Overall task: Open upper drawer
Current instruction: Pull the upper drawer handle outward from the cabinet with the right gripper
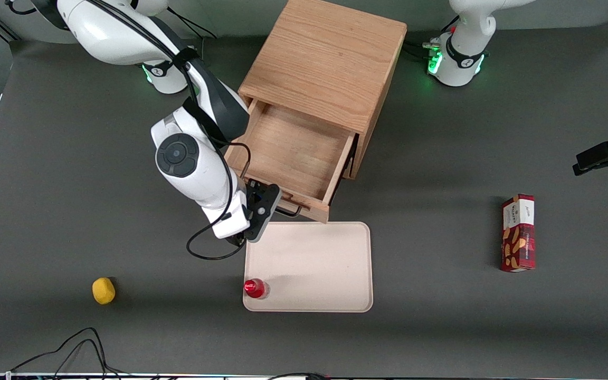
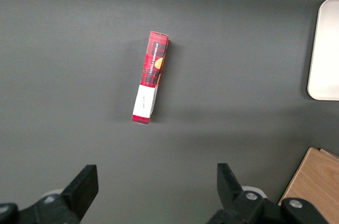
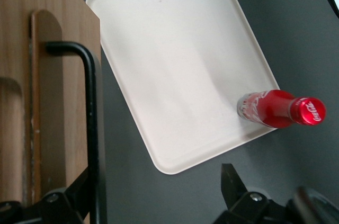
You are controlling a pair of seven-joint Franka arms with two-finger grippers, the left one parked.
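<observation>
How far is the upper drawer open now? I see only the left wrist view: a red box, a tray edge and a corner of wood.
Observer: The upper drawer is pulled well out of the cabinet, and its bare wooden floor shows.
Operator: Where is the pincer?
Observer: The pincer is at the drawer's black handle. Its fingers are open, not clamped on the bar.
Operator: Is anything on the tray?
Observer: A red bottle stands upright on the tray, at the corner nearer the front camera, toward the working arm's end.
</observation>
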